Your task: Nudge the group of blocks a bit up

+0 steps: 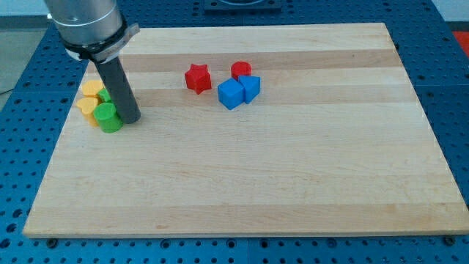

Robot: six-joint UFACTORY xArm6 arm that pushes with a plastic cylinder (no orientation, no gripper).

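A group of blocks sits at the board's left: two yellow blocks, one (91, 90) above the other (88, 107), a green cylinder (108, 116) at the bottom and another green block (105, 96) mostly hidden behind the rod. My tip (130, 119) rests on the board just right of the green cylinder, touching or nearly touching it. A second cluster lies at the upper middle: a red star (197, 78), a red cylinder (241, 70) and two blue blocks, the left one (230, 94) next to the right one (250, 88).
The wooden board (256, 176) lies on a blue perforated table (454, 95). The arm's grey body (84, 22) hangs over the board's upper left corner.
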